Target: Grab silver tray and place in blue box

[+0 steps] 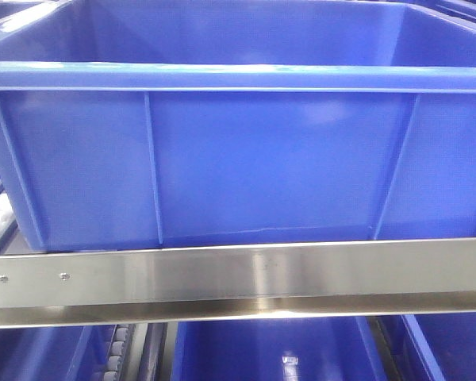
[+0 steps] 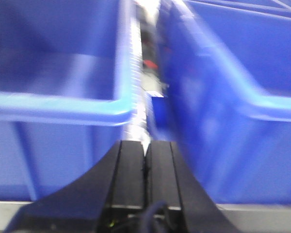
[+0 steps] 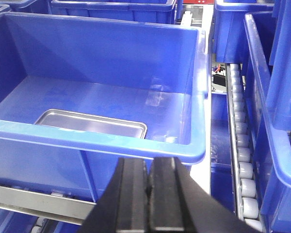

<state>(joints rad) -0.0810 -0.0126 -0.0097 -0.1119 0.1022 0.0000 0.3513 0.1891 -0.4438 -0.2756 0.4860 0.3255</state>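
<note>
The blue box (image 1: pixel 238 77) fills the front view, a ribbed side wall facing me. In the right wrist view the same blue box (image 3: pixel 87 133) shows from above, with the silver tray (image 3: pixel 87 124) lying flat on its floor at the near left. The box's front wall hides the tray's near part. My right gripper (image 3: pixel 149 167) is shut and empty, just outside and below the box's front rim. My left gripper (image 2: pixel 146 148) is shut and empty too, pointing at the gap between two blue crates; that view is blurred.
A steel shelf rail (image 1: pixel 238 278) runs under the box, with more blue crates (image 1: pixel 270 349) below it. A roller track (image 3: pixel 242 160) lies right of the box, and further blue crates (image 3: pixel 276 97) stand to the right and behind.
</note>
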